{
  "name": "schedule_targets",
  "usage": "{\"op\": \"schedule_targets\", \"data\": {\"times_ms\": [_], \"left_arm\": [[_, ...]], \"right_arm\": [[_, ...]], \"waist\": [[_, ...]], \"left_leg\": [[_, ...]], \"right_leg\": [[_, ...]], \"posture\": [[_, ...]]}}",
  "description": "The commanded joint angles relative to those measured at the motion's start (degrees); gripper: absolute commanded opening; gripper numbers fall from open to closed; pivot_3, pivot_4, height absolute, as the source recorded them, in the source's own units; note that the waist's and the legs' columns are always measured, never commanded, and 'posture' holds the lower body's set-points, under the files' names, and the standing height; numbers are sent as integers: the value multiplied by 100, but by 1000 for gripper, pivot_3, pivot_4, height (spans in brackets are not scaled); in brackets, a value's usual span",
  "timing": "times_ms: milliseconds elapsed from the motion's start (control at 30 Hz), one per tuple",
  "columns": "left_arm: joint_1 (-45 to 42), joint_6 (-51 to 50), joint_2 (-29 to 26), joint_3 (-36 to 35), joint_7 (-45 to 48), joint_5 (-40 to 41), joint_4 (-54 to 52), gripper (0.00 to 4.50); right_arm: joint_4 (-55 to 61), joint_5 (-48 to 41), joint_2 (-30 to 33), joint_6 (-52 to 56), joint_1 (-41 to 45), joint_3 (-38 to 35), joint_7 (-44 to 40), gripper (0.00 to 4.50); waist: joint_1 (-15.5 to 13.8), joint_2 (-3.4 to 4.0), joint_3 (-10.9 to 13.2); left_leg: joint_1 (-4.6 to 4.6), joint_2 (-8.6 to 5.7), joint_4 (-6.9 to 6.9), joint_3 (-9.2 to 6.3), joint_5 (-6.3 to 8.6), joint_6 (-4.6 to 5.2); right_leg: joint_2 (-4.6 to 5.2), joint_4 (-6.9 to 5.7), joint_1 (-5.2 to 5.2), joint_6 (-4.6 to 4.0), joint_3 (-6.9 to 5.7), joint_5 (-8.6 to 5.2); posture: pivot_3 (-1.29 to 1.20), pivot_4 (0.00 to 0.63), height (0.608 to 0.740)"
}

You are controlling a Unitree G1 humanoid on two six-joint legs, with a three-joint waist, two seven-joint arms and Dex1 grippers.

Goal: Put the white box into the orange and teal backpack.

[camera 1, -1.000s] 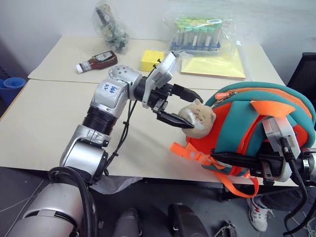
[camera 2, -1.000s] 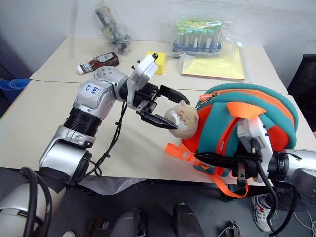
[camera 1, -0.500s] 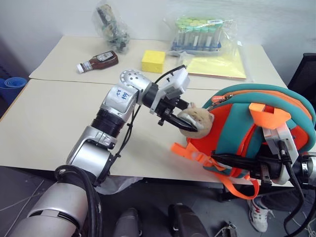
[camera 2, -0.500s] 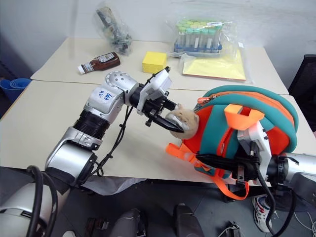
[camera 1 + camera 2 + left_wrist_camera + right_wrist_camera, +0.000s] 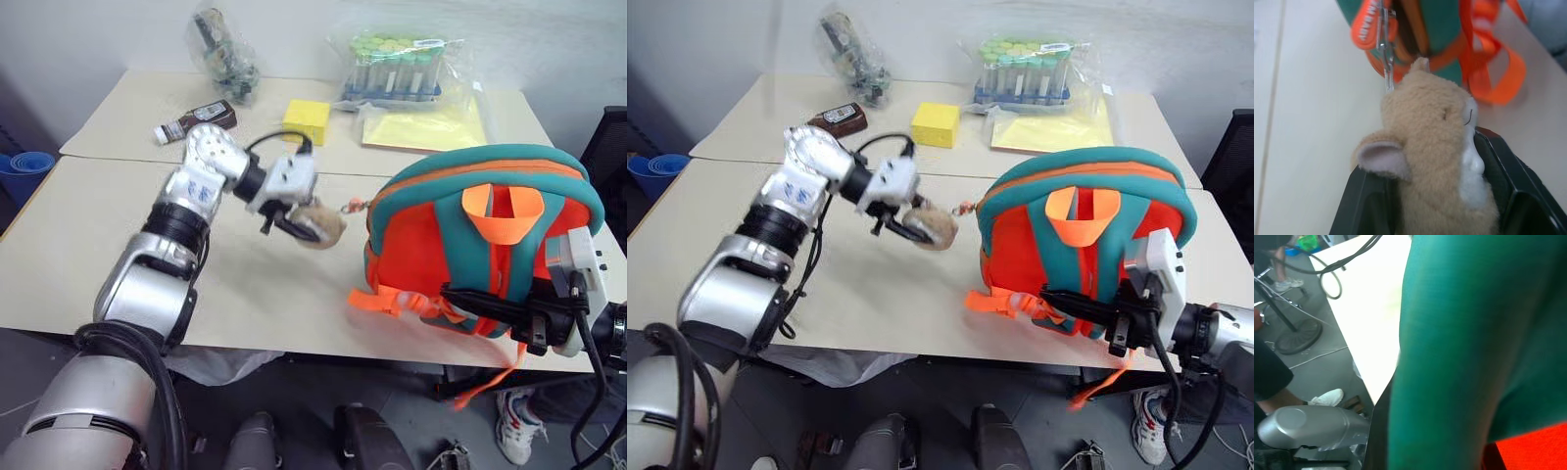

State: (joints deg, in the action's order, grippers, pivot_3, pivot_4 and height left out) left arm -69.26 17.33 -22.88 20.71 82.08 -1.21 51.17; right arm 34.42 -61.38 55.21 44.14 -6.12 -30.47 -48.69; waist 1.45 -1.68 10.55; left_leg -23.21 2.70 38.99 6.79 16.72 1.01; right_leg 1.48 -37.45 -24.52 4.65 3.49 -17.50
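Since a second ago the left gripper [image 5: 294, 223] has drawn the tan plush charm [image 5: 321, 225] away from the orange and teal backpack [image 5: 460, 235] toward the middle of the frame, and the bag now stands more upright, its orange loop handle facing the camera. Its black fingers [image 5: 1369, 205] are clamped on either side of the plush (the left wrist view shows the toy wedged between them, its face turned to one side), and a thin clip and cord run from the charm to an orange zipper tab on the bag. At the lower right, the right gripper [image 5: 490, 305] lies against the front of the backpack among the orange straps; its fingers are pressed together, but whether they pinch a strap or teal trim is hard to make out, since fabric blocks its own wrist view. Farther back on the beige table [image 5: 88, 245] sit a brown sauce bottle [image 5: 196, 120], a yellow block [image 5: 306, 119], a clear bag of dark items [image 5: 223, 54], a bagged rack of green-capped tubes [image 5: 394, 67] and a yellow sheet in plastic [image 5: 421, 127]. No white box can be made out anywhere on the table.
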Motion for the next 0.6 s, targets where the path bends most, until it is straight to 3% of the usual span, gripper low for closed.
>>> {"op": "schedule_targets", "data": {"times_ms": [33, 200, 233, 267, 300, 433, 567, 600], "left_arm": [[536, 553, 596, 311, -723, -461, -305, 1696], [608, 901, 1017, 521, -1641, -1095, -14, 1696], [612, 749, 1067, 442, -1622, -1006, 16, 1696], [610, 609, 1072, 345, -1588, -908, 11, 1696], [601, 500, 1054, 261, -1549, -833, 9, 2038], [657, -636, 701, -406, -747, 12, -339, 3205], [802, -1794, 79, -957, -142, 668, -911, 4465], [822, -2108, -85, -1099, -20, 832, -1032, 4500]], "right_arm": [[-123, 42, -93, -168, 57, -223, -52, 0], [-296, 374, -172, -339, 130, -102, -62, 0], [-353, 506, -181, -406, 140, -74, -61, 0], [-407, 648, -178, -465, 141, -53, -57, 0], [-462, 751, -171, -482, 148, -32, -50, 0], [-808, 1152, 136, -531, -243, -395, -567, 1158], [-1304, 1109, 479, -320, -787, -1521, -1418, 2519], [-1505, 1139, 573, -268, -916, -1838, -1659, 2806]], "waist": [[-28, -1, 1], [-124, -4, 0], [-122, 11, -60], [-146, 33, -259], [-159, 52, -351], [-135, 55, -405], [-99, 71, -432], [-100, 72, -442]], "left_leg": [[-4, 0, 2, -1, 0, 0], [-1, -6, 10, 0, 5, 8], [1, -5, 10, 0, 5, 9], [-12, -2, 10, 3, 2, 4], [-46, -9, 11, 1, -9, -28], [3, -36, 15, 11, 26, -9], [3, -33, 15, 15, 34, 3], [4, -29, 15, 15, 34, 1]], "right_leg": [[1, 0, -1, 0, -1, 0], [-1, 1, 2, 8, 5, 4], [-2, 1, 4, 8, 5, 5], [-5, -11, -8, 10, 4, 6], [-35, -28, -49, 15, -17, 5], [-77, 7, -3, 32, 9, -6], [-85, 3, -5, 32, 15, -6], [-90, 3, -5, 32, 17, -6]], "posture": [[0, 150, 740], [0, 150, 740], [0, 0, 740], [0, 0, 740], [0, 0, 740], [0, 0, 740], [0, 0, 740], [0, 0, 740]]}}
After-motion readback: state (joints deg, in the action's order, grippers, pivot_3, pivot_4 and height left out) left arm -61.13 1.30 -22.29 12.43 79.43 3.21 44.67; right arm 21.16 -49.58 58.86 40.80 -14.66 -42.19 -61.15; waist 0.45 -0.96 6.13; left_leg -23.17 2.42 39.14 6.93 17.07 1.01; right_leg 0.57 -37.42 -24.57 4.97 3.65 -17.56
